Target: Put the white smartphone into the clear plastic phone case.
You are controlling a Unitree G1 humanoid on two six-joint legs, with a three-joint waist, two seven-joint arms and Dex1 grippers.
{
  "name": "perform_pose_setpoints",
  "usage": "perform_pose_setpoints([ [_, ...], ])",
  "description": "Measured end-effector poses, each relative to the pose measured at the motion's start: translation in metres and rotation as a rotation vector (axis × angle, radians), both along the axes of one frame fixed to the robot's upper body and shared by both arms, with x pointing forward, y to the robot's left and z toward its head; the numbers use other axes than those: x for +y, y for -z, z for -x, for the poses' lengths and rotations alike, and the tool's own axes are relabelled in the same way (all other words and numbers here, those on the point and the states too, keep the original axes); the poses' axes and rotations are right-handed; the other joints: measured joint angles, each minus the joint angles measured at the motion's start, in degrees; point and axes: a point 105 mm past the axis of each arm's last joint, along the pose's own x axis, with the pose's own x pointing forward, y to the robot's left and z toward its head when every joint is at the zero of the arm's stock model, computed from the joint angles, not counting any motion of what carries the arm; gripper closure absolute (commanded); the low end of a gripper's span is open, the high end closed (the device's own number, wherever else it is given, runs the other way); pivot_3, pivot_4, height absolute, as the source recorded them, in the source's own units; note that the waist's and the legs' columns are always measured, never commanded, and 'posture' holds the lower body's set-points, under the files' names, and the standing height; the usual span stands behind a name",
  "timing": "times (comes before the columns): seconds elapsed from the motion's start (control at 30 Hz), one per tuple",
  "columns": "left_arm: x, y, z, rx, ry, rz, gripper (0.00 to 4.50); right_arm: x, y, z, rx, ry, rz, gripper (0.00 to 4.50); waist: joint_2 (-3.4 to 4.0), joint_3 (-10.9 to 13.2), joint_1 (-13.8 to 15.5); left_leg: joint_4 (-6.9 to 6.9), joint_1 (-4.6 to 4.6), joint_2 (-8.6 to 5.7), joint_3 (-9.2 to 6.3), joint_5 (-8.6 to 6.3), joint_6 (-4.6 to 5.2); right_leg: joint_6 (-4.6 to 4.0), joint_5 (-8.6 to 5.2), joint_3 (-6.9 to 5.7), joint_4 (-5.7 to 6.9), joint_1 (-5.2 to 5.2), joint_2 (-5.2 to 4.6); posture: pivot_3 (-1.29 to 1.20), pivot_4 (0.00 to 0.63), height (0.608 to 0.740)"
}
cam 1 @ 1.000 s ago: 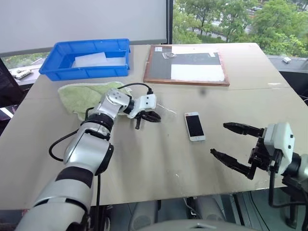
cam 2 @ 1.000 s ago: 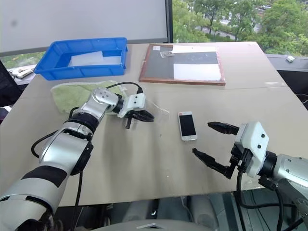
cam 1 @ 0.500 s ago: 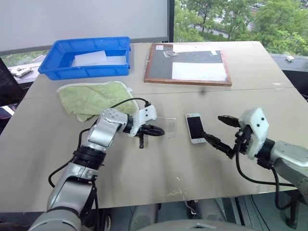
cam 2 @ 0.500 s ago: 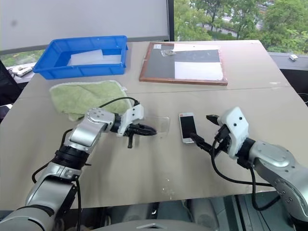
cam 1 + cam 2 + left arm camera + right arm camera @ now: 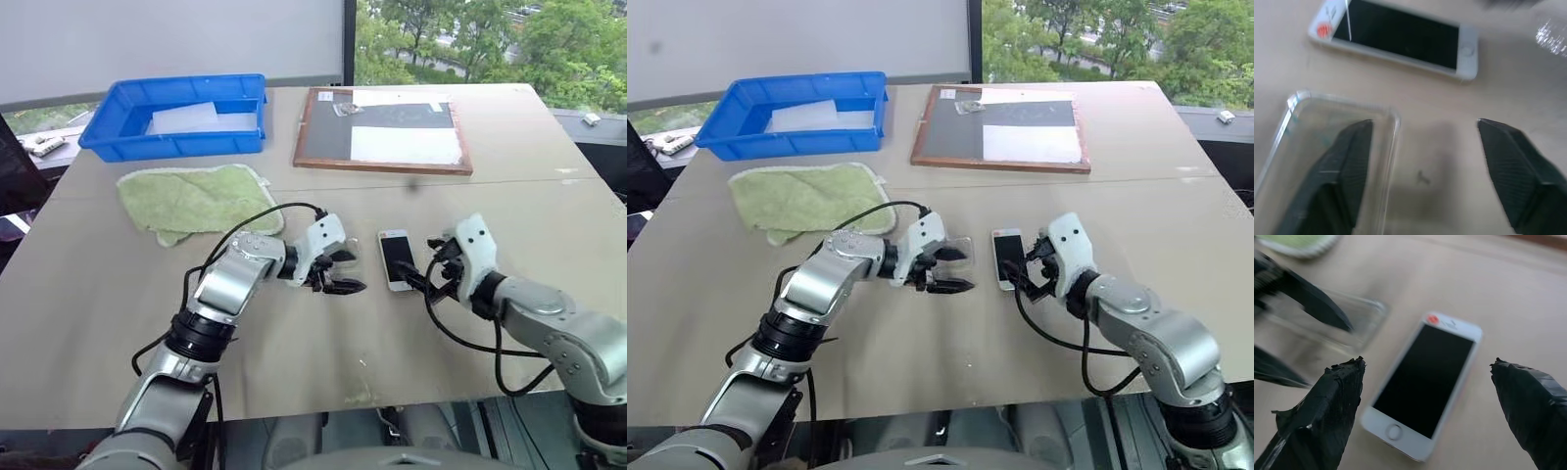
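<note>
**Phone and case side by side, mid-counter**

Eye views: phone (image 5: 396,259) flat mid-counter (image 5: 509,206); case (image 5: 955,251) just beside.
Left wrist: left gripper (image 5: 1422,171) fingers wide, one over case.
Right wrist: right gripper (image 5: 1435,406) fingers wide, straddling phone.

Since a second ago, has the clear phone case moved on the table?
Yes. The clear plastic phone case has come nearer the white smartphone, away from the green towel, and lies by the left gripper.
</note>
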Motion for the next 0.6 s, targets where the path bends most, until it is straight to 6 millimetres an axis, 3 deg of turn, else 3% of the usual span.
perform_pose_setpoints([
  [0.13, 0.035, -0.019, 0.010, -0.004, -0.029, 0.066, 1.19, 0.008, 0.020, -0.016, 0.081, 0.053, -0.016, 0.00, 0.05, 0.04, -1.35, -0.09, 0.04, 0.06, 0.03, 0.00, 0.00, 0.00, 0.00, 0.13, 0.06, -0.11, 0.05, 0.00, 0.150, 0.740],
  [0.3, 0.062, -0.024, 0.021, -0.002, -0.071, 0.102, 1.19, 0.014, 0.024, -0.027, 0.091, 0.056, 0.000, 0.00, 0.07, 0.05, -1.58, -0.10, 0.05, 0.06, 0.06, 0.00, 0.00, -0.03, -0.02, 0.16, 0.03, -0.11, 0.04, 0.00, 0.150, 0.740],
  [0.47, 0.077, -0.030, 0.046, 0.006, -0.078, 0.159, 1.19, 0.020, 0.025, -0.033, 0.124, 0.039, -0.032, 0.00, -0.06, -0.03, -1.98, -0.10, 0.23, 0.19, 0.04, 0.00, 0.00, -0.14, -0.14, 0.32, 0.06, -0.09, 0.08, 0.00, 0.150, 0.740],
  [0.6, 0.086, -0.036, 0.053, -0.031, -0.116, 0.206, 1.19, 0.022, 0.025, -0.032, 0.146, 0.015, -0.039, 0.00, -0.06, -0.03, -1.88, -0.09, 0.29, 0.24, 0.06, 0.00, 0.00, -0.17, -0.13, 0.33, 0.09, -0.10, 0.13, 0.00, 0.150, 0.740],
])
